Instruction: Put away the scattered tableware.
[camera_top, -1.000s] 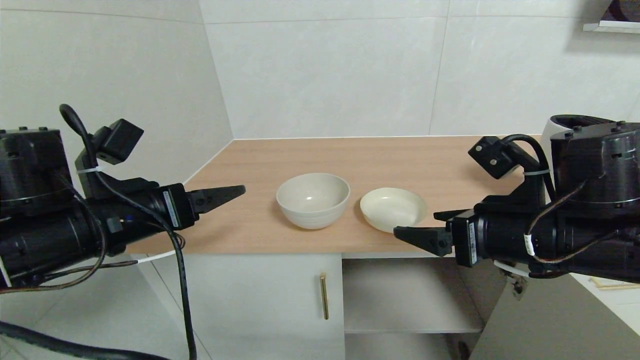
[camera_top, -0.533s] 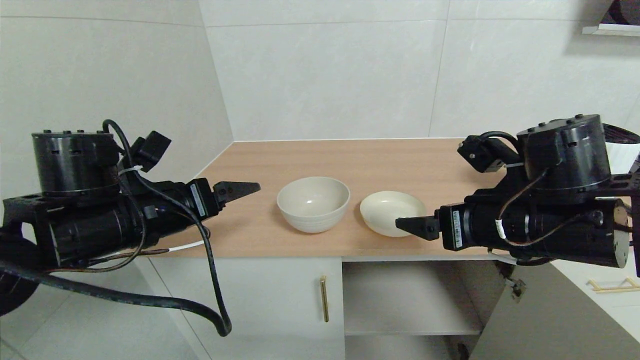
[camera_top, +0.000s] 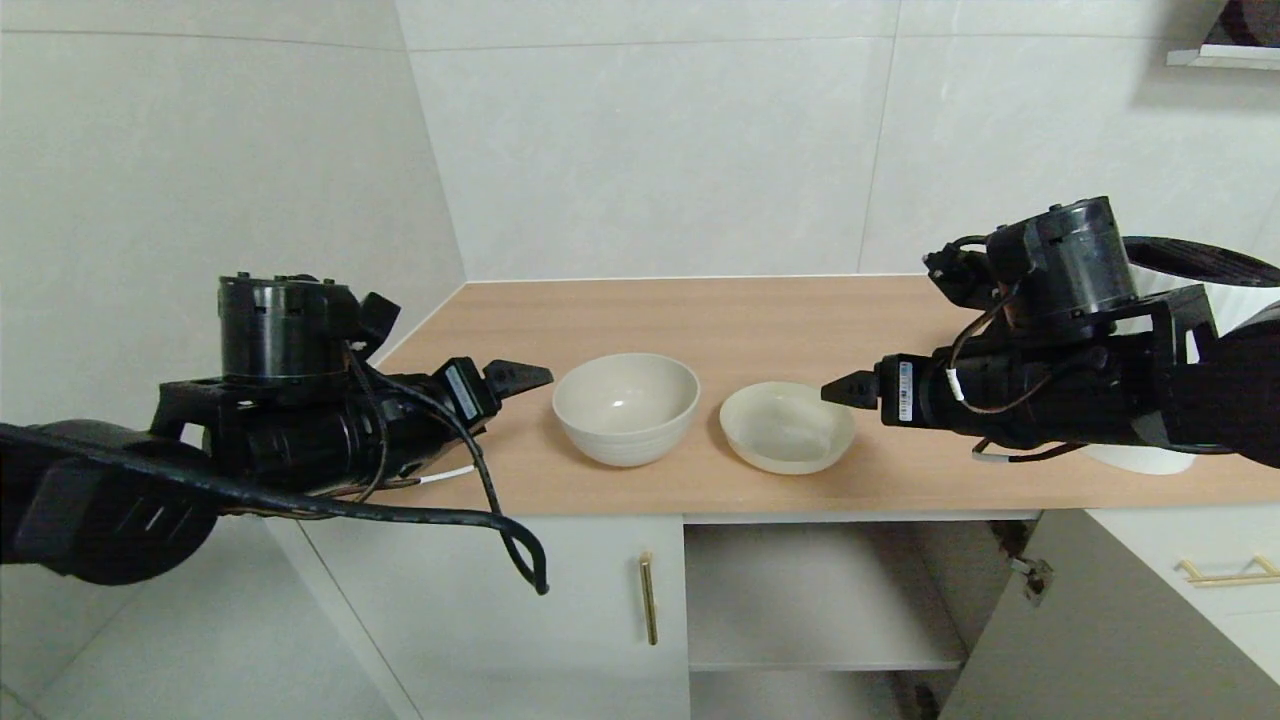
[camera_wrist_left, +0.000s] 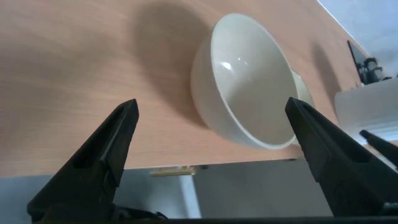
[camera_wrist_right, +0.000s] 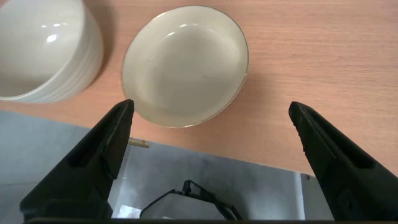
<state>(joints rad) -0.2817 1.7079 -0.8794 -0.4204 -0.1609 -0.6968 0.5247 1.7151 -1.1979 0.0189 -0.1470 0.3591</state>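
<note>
Two bowls on the wooden worktop (camera_top: 720, 320), both pale cream, both upright with mouths up and nothing inside. One deep bowl (camera_top: 626, 405), ribbed low on its outer wall. One shallow bowl (camera_top: 787, 425) at 3 o'clock of it, just beside, with a narrow strip of wood between the two. Both near the worktop's 6 o'clock edge.

Two grippers, one to each side of the pair. Left gripper (camera_top: 520, 376) at 9 o'clock of the deep bowl, about level with its rim, close to it yet apart. Jaws spread wide and gripping nothing; in the left wrist view, black fingers (camera_wrist_left: 102, 162) well apart, with the deep bowl ahead between them. Right gripper (camera_top: 845, 387) at 3 o'clock of the shallow bowl, tip over that side of the rim as seen from the head; cannot tell whether touching. Jaws likewise wide open and empty; in the right wrist view, fingers (camera_wrist_right: 93, 162) far apart, with the shallow bowl ahead between them.

Below the worktop, one white cabinet door (camera_top: 560, 600) with one upright brass handle (camera_top: 648, 598). At 3 o'clock of the door, one open compartment (camera_top: 800, 580) with one shelf (camera_top: 820, 662). At the worktop's 3 o'clock end, one white appliance (camera_top: 1140, 460), mostly hidden behind the right arm.
</note>
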